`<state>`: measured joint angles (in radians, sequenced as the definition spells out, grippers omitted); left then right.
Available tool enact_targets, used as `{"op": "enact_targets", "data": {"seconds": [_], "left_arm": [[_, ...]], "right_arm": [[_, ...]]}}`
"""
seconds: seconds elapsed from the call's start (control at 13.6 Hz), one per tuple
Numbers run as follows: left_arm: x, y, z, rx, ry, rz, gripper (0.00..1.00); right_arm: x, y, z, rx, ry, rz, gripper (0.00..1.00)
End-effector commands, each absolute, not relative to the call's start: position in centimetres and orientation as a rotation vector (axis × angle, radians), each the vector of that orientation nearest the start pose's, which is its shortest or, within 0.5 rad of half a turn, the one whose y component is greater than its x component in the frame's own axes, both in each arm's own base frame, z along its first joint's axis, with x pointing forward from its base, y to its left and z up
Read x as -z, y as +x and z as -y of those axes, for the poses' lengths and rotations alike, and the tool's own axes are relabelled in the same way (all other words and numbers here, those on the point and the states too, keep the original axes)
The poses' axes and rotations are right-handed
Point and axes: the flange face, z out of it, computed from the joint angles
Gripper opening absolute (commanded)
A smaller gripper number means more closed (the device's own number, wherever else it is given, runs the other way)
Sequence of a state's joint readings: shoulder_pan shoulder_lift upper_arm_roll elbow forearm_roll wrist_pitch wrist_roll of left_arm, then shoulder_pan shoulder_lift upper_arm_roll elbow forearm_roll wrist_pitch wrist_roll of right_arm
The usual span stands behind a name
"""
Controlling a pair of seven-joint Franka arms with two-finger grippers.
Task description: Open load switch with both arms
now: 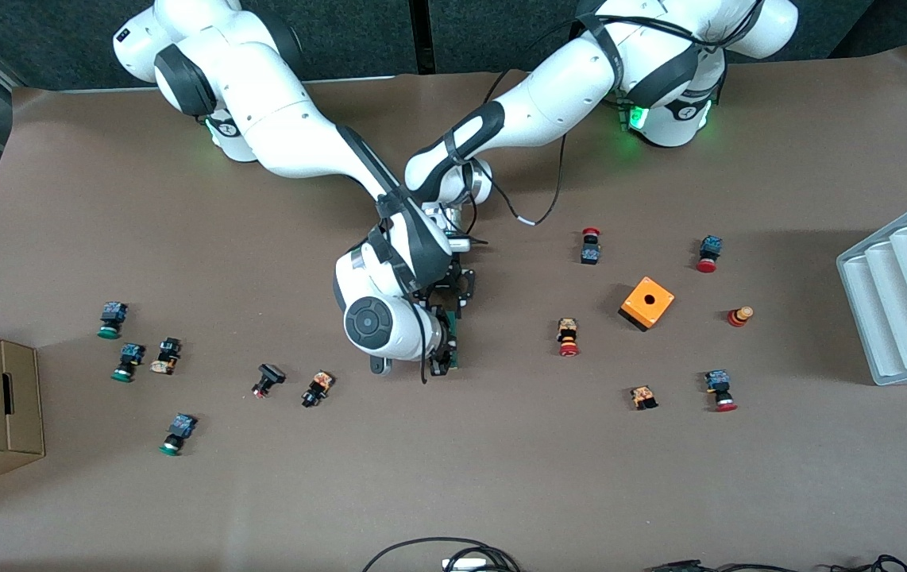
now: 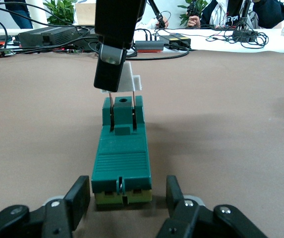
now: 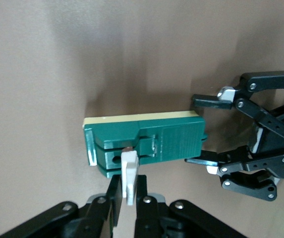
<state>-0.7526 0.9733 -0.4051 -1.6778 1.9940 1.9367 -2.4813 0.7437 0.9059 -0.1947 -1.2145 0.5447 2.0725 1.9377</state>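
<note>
While load switch lies tabled, right gripper pinches its white piece.

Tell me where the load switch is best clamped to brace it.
Probably the load switch's ribbed end, squeezing the two long flat sides, approaching low along the table; the right claw holds the white piece at the other end.

White jointed arms — black joint bands, black cables, green base lights.

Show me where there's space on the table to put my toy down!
Bare table lies nearer the camera than the load switch. It's crowded there: both grippers, left gripper and right gripper, meet at it. Buttons cluster toward each end.
</note>
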Motion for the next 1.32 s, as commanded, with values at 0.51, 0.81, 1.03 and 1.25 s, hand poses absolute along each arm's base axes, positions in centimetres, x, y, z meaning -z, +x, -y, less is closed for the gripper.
{"op": "enact_targets", "data": {"seconds": [0.51, 0.81, 1.03, 1.25], "left_arm": [[-5.7, 33.6, 56.2, 1.743, -2.623, -0.006, 0.7], [-5.7, 33.5, 56.3, 1.742, -2.624, -0.01, 0.7], [-5.7, 33.5, 56.3, 1.742, -2.624, -0.01, 0.7], [-5.7, 33.5, 56.3, 1.742, -2.624, -0.01, 0.7]], "right_arm": [[-25.5, 59.0, -45.4, -0.497, -2.152, -2.141, 0.17], [-25.4, 58.9, -45.1, -0.487, -2.173, -2.132, 0.17], [-25.1, 58.9, -44.6, -0.486, -2.197, -2.115, 0.17], [-25.5, 59.2, -44.4, -0.485, -2.176, -2.121, 0.22]]}}
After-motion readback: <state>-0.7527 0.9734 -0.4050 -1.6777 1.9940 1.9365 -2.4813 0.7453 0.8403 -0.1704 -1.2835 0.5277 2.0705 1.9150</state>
